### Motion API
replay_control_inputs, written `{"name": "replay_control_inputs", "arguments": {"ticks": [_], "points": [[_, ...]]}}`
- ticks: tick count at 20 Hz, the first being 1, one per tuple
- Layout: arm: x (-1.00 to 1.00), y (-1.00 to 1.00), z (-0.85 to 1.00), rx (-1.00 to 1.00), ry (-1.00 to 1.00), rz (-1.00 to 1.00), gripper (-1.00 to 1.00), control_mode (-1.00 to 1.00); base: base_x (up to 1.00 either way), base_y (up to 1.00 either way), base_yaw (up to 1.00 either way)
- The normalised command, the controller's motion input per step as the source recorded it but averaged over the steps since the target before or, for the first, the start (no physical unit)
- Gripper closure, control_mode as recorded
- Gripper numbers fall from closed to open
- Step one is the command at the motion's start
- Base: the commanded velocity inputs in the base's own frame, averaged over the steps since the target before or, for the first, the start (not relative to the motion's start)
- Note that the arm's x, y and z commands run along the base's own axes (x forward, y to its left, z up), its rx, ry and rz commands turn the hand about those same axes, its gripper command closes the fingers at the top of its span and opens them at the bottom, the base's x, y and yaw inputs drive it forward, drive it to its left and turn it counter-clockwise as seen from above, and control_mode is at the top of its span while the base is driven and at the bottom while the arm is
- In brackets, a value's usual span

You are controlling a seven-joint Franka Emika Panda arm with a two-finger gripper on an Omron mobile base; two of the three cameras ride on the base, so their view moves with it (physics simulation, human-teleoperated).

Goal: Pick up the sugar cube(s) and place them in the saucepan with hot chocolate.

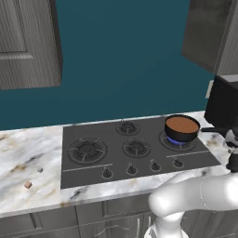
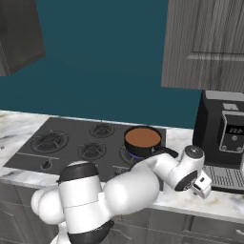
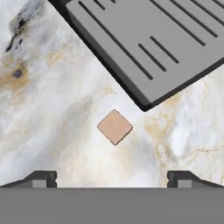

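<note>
The marble-veined worktop [image 1: 28,148] carries a flat dark hob [image 1: 135,148] with four ringed burners, and a black coffee machine [image 2: 224,138] with a slatted grey drip tray [image 3: 148,43] stands at the right end. One round dark saucepan [image 1: 182,128] of smooth brown liquid sits on the lit right-hand burner, well apart from two tiny cubes, a grey sugar cube [image 1: 40,170] and a reddish cube [image 1: 28,185], on open worktop left of the hob. The tool [image 3: 113,179] hangs over bare marble with fingertips spread wide, empty, above a third, tan cube [image 3: 114,127] lying just beside the tray's corner.
</note>
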Motion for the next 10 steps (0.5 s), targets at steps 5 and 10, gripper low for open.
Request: {"name": "replay_control_inputs", "arguments": {"ticks": [5,10], "points": [[0.00,0.00,-0.04,0.00,-0.15,0.00,-1.00,-1.00,0.00,0.00,0.00],[0.00,0.00,0.00,0.00,-0.08,0.00,-1.00,-1.00,0.00,0.00,0.00]]}}
